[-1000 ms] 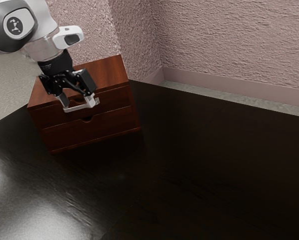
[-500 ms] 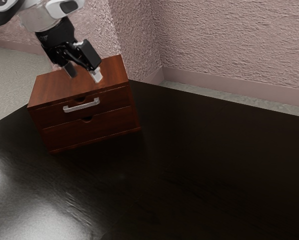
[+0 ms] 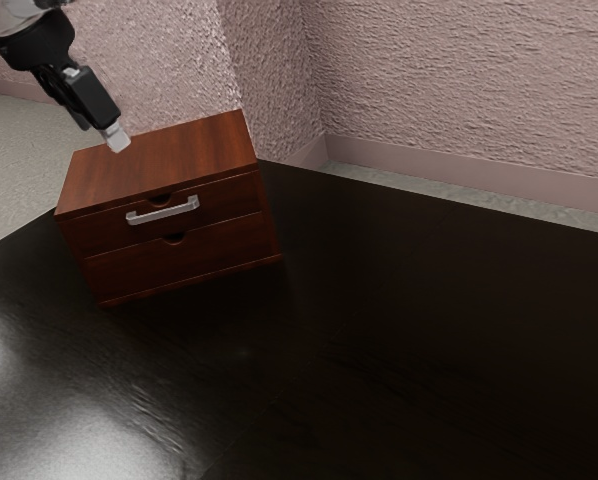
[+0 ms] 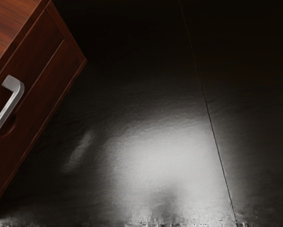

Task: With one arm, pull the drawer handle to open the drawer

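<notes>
Table [image 3: 379, 380]: dark and glossy, with a pale glare patch in the near corner at the exterior view's left; in the wrist view [image 4: 255, 71] a thin seam line ran across its surface beside another bright patch
Cabinet [image 3: 159, 160]: reddish-brown wood, two drawers stacked, standing on the table's far part toward the exterior view's left; one lower front corner of it showed in the wrist view [image 4: 42, 61]
Lower drawer [image 3: 209, 245]: front flush with the cabinet, a small finger notch at its top edge
Upper drawer [image 3: 229, 198]: front also flush with the cabinet, so it sat shut
Handle [image 3: 163, 211]: a pale metal bar lying across the upper drawer's front, just above the notch; in the wrist view [image 4: 6, 106] one bent end of it stood out from the wood, nothing touching it
Claw [image 3: 109, 130]: up in the air above and behind the cabinet's far top corner at the exterior view's left, well apart from the handle, tilted, one white-tipped end pointing down toward the cabinet top; whether it was spread or pressed together could not be told
Floor [image 3: 9, 180]: light grey, beyond the table
Wall [image 3: 459, 80]: rough pinkish plaster, meeting in a corner behind the cabinet
</notes>
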`<action>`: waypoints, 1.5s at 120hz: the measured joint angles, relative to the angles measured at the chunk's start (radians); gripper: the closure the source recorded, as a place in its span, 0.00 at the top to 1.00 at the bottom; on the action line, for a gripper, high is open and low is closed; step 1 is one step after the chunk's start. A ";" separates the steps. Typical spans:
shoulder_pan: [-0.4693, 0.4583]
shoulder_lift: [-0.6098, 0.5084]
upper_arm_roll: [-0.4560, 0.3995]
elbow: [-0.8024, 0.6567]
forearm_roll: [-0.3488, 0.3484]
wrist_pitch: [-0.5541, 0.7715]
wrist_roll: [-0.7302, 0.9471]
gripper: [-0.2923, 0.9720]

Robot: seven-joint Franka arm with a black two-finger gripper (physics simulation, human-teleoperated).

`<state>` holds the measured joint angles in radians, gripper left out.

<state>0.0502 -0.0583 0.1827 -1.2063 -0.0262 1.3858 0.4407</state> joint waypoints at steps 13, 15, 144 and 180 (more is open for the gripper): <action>-0.018 0.033 -0.002 -0.027 0.006 0.031 0.066 0.75; -0.020 0.041 -0.002 -0.037 0.007 0.047 0.080 0.75; 0.046 0.170 0.067 -0.306 0.132 0.641 0.597 0.54; 0.046 0.211 0.103 -0.308 0.148 0.657 0.547 0.45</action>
<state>0.0963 0.1526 0.2852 -1.5143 0.1217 2.0430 0.9881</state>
